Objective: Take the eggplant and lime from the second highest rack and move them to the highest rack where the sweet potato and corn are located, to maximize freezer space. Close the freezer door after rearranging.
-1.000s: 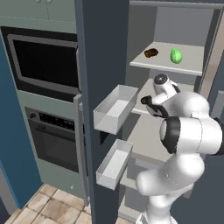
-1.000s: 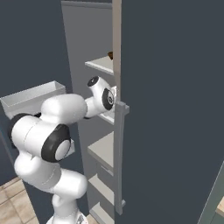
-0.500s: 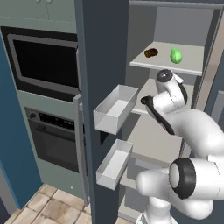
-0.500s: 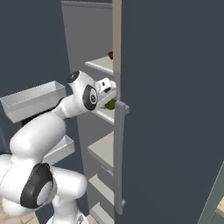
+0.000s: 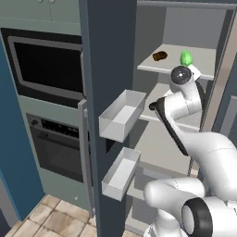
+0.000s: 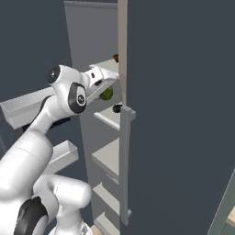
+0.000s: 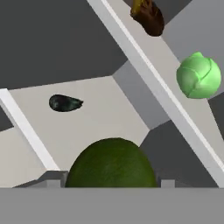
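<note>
Inside the pale freezer [image 5: 194, 134], the eggplant [image 7: 65, 103] lies on the second rack; the gripper [image 6: 109, 87] clasps the lime [image 7: 111, 162]. It looks small, round and likely slippery, best pinched across its middle. Sweet potato [image 7: 148, 17] and corn [image 7: 199, 75] sit above.

**Lime close to the camera, two racks beyond**

You see the lime [image 7: 111, 162] large at the bottom edge. Beyond it, the eggplant [image 7: 64, 103] lies on one pale rack. Across the slanting shelf edge, the corn [image 7: 199, 75] and sweet potato [image 7: 148, 16] sit apart.
</note>
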